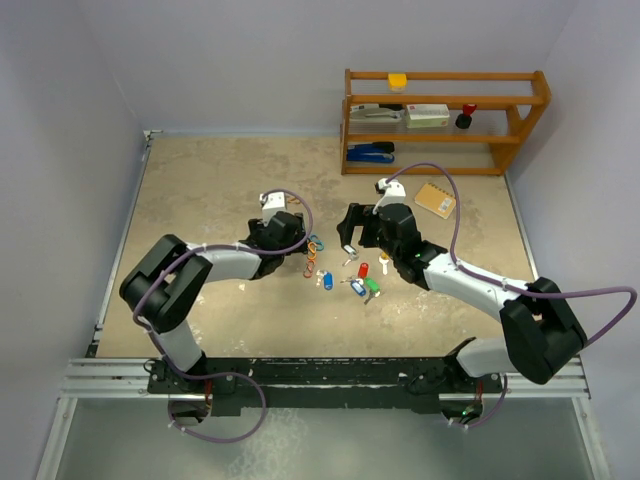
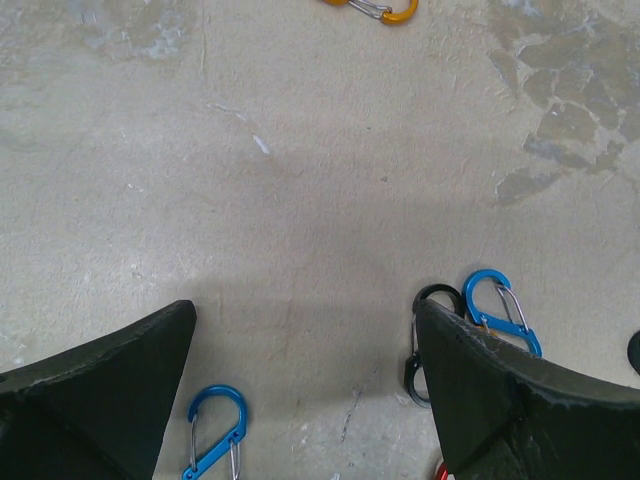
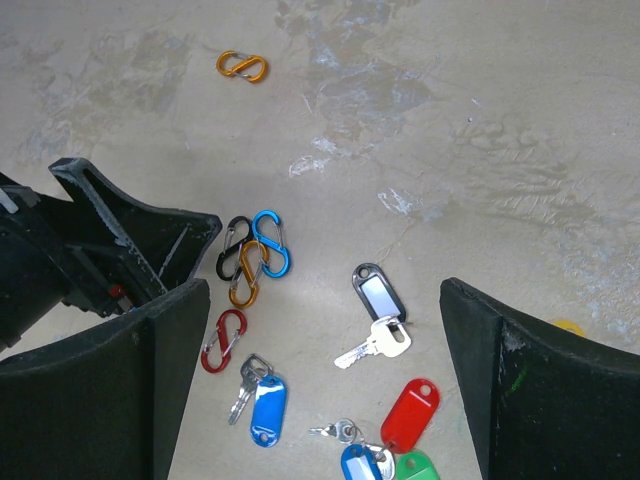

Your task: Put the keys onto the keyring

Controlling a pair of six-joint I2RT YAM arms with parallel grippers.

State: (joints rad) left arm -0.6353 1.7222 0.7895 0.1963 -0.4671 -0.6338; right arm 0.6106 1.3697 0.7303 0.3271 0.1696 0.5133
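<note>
Seen from above, 5 or so small keys (image 1: 363,271) with coloured tags lie loose on the table (image 1: 200,190), between the 2 arms and toward their near side. They sit at about 6 o'clock from the right claw (image 3: 322,295) and at about 4 o'clock from the left claw (image 2: 305,315). The right arm looks the nearer of the 2.

In the right wrist view the keys fill the lower middle, between that claw's 2 dark fingers (image 3: 520,390). A black-and-white tagged key (image 3: 378,298) lies closest to the centre, its long axis running from 1 o'clock to 7 o'clock, metal blade at the 7 o'clock end. A blue tagged key (image 3: 266,405) lies at 7 o'clock from it, roughly upright in the frame. A red tag (image 3: 410,412) and others bunch together at the bottom edge.

The right claw's fingers stand wide apart, holding and touching nothing. The left claw is also spread wide and empty, hovering among coloured S-shaped clips (image 2: 500,310), with no key in its own view. I cannot pick out which item is the keyring.
</note>
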